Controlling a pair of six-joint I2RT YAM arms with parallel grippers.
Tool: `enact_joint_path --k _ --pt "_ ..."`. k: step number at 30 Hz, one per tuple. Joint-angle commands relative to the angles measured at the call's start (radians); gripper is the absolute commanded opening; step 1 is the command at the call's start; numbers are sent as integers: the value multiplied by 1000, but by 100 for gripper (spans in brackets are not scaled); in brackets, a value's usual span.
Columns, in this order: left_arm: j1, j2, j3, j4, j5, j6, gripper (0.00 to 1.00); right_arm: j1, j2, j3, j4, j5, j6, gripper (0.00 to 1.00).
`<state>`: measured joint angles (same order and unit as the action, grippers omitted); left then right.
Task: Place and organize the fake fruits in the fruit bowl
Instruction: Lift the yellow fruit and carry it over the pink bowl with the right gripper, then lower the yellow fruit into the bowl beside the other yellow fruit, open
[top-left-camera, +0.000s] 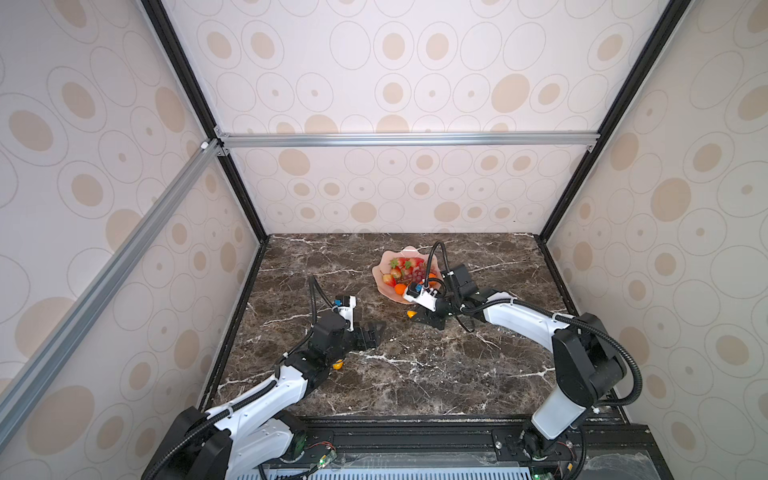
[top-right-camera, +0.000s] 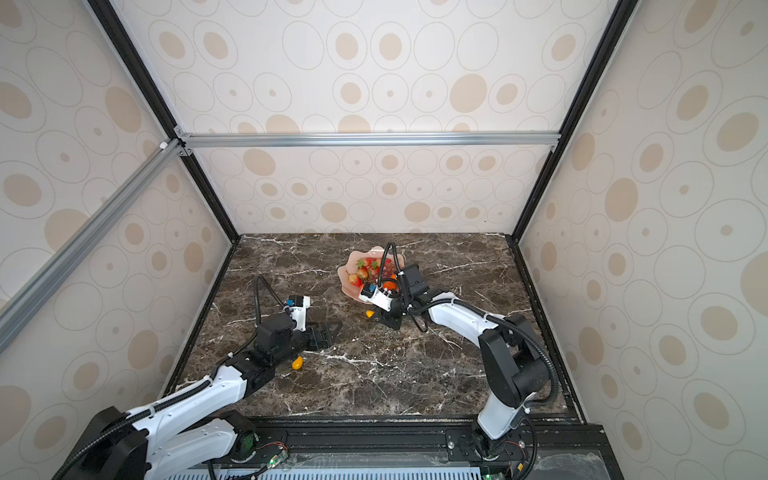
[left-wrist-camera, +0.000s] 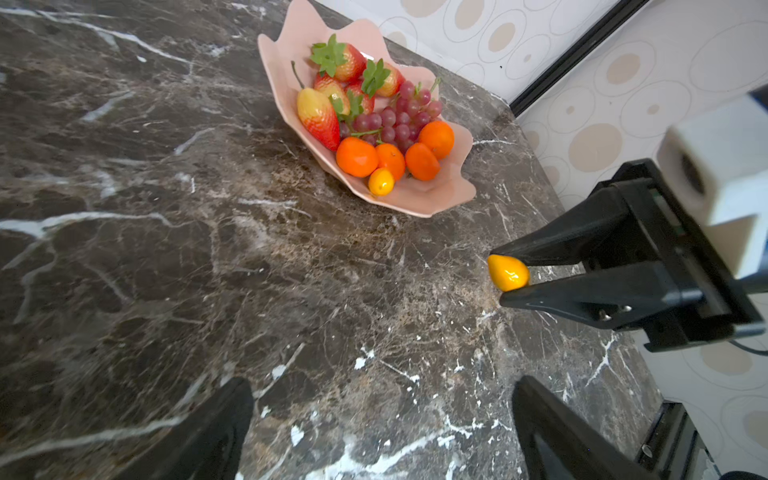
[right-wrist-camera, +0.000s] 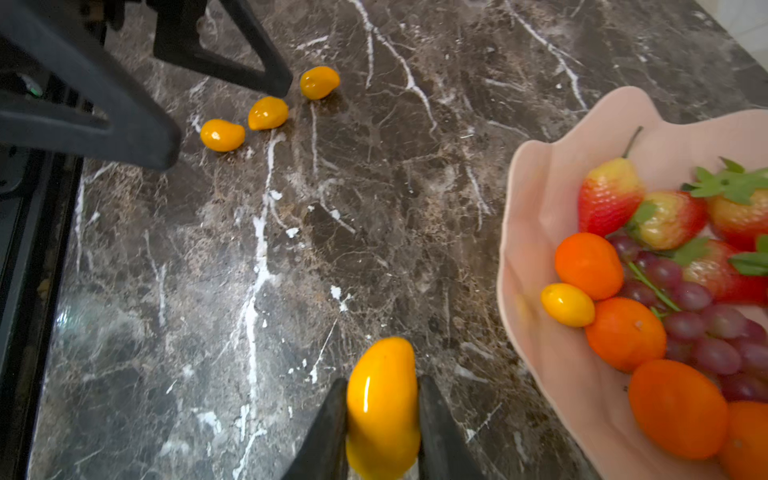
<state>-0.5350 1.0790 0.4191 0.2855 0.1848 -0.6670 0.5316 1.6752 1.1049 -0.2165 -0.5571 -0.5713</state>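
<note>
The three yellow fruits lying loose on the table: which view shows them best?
The right wrist view: all three yellow fruits lie in plain sight. In both top views only one peeks out beside the left arm. The left wrist view shows none.

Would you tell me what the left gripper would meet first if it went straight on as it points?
Most likely the near rim of the fruit bowl, beyond bare table, though depth is unclear. The right gripper, with its yellow fruit, sits off that line.
</note>
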Motion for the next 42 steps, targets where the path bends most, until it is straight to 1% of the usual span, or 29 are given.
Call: enact_joint_path --k 1,3,6,12,18,23,28,34,39,42 --pt "23 65 75 148 82 -16 98 -17 11 20 73 4 93 27" --pt "32 112 106 165 74 -16 98 -25 40 52 76 77 139 26" --pt "42 168 145 189 74 0 98 -31 87 111 36 146 173 26" --pt "74 295 221 203 140 -8 98 -32 181 233 -33 230 253 26" --pt "89 333 223 256 150 -52 98 -34 262 341 -116 284 310 27" --pt "89 337 213 271 130 -76 98 -35 309 392 -165 331 319 27" --pt "89 366 250 200 133 -44 98 -34 352 435 -202 348 323 27" --pt "88 380 253 200 142 -40 98 -34 378 448 -213 349 327 30" --pt "90 400 263 192 162 -44 98 -35 391 457 -210 352 327 34" --pt "89 403 267 179 163 -46 98 -34 394 464 -210 353 329 39"
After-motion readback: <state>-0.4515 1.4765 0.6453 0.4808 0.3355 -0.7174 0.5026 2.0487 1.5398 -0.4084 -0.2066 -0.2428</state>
